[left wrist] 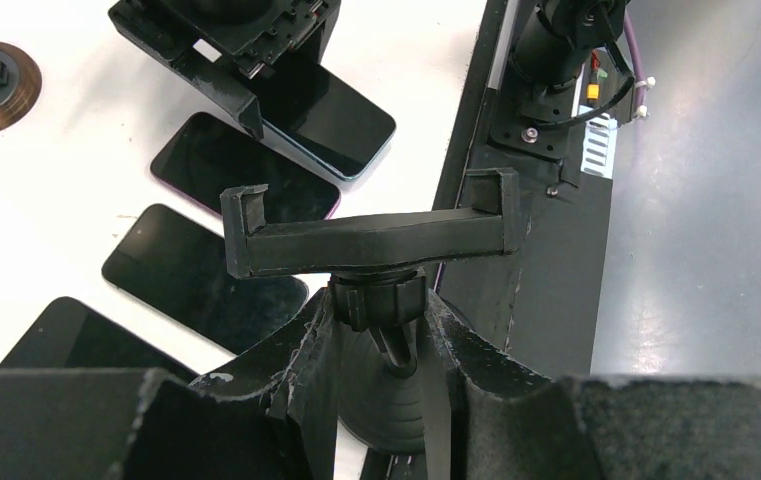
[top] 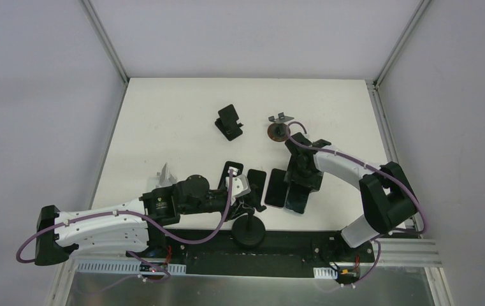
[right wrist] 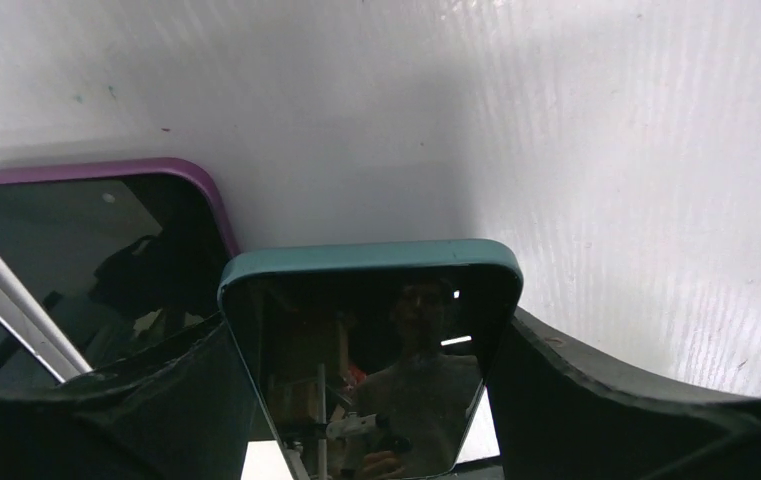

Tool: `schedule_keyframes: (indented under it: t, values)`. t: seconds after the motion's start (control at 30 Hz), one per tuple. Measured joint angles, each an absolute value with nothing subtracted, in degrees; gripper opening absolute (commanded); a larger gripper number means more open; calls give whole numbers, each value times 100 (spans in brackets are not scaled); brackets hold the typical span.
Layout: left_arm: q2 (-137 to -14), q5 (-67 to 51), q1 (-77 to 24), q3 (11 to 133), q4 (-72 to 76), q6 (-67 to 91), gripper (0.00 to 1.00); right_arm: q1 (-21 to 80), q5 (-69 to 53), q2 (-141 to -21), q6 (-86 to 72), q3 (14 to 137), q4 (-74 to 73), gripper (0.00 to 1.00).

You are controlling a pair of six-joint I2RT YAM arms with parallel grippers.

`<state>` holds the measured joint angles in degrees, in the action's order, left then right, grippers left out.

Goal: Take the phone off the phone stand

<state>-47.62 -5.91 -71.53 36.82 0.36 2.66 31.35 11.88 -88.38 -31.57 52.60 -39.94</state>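
The black phone stand stands on its round base at the table's near edge. Its clamp bar holds nothing. My left gripper is shut on the stand's neck just under the clamp, one finger on each side. The phone, dark-screened in a teal case, is between the fingers of my right gripper, which is shut on its long edges. In the top view the right gripper holds this phone low over the table, to the right of the stand and apart from it.
A purple-cased phone lies flat just left of the held one, with two more dark phones in a row beside it. A black folding stand and a stand with a round brown base sit farther back.
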Motion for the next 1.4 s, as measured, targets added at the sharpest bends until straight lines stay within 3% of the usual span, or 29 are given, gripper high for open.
schedule_keyframes:
  t: [0.9, 1.4]
  values:
    - [-4753, -569, -7153, 3682, 12, 255, 0, 3868, 714, -9198, -2915, 5367, -3671, 6]
    - [-4753, -567, -7153, 3682, 10, 309, 0, 3496, 808, -9172, -3063, 5341, -3444, 20]
